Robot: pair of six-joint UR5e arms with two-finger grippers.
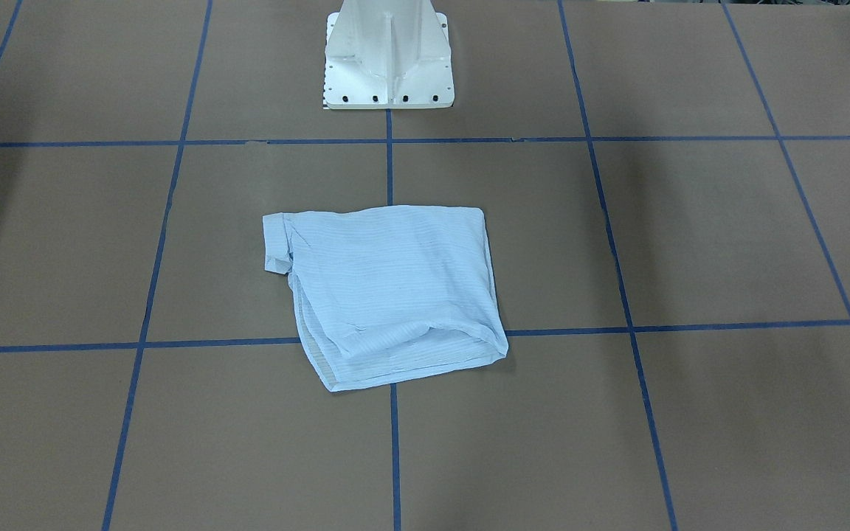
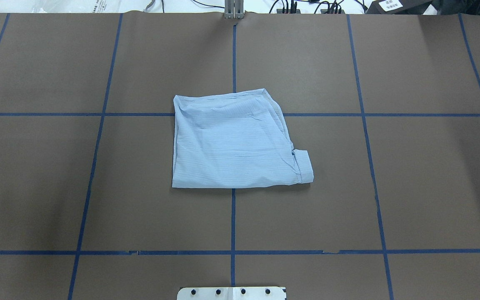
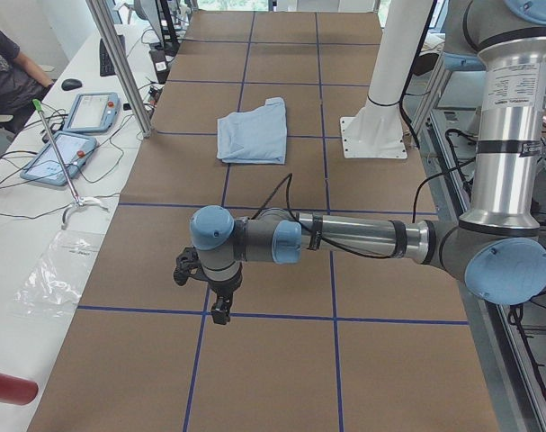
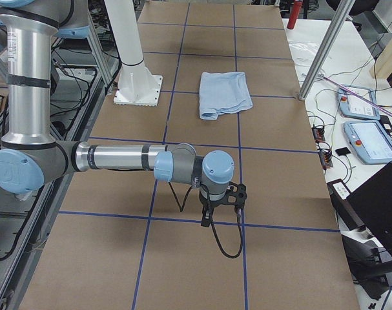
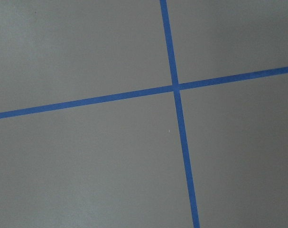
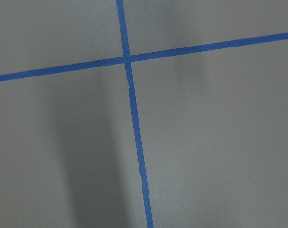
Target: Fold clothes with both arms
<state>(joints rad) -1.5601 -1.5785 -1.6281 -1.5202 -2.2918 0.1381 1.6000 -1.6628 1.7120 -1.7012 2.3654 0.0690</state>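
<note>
The pale-blue striped shirt (image 1: pixel 388 291) lies folded into a rough square at the middle of the table (image 2: pixel 236 141), with a cuffed sleeve end sticking out at one corner (image 2: pixel 303 166). Neither arm reaches into the overhead or front-facing views. In the exterior left view the left arm stretches low over the table far from the shirt (image 3: pixel 253 133), its black left gripper (image 3: pixel 205 286) pointing down; I cannot tell if it is open or shut. In the exterior right view the right gripper (image 4: pixel 221 203) hangs likewise, state unclear. Both wrist views hold only brown table and blue tape.
The white pedestal base (image 1: pixel 388 59) stands behind the shirt. Blue tape lines grid the brown table (image 2: pixel 98 187). A side bench carries tablets (image 3: pixel 93 112), cables and a plastic bag, with a seated person (image 3: pixel 7 67) beside it. A metal pole (image 3: pixel 120 63) stands at the table's edge.
</note>
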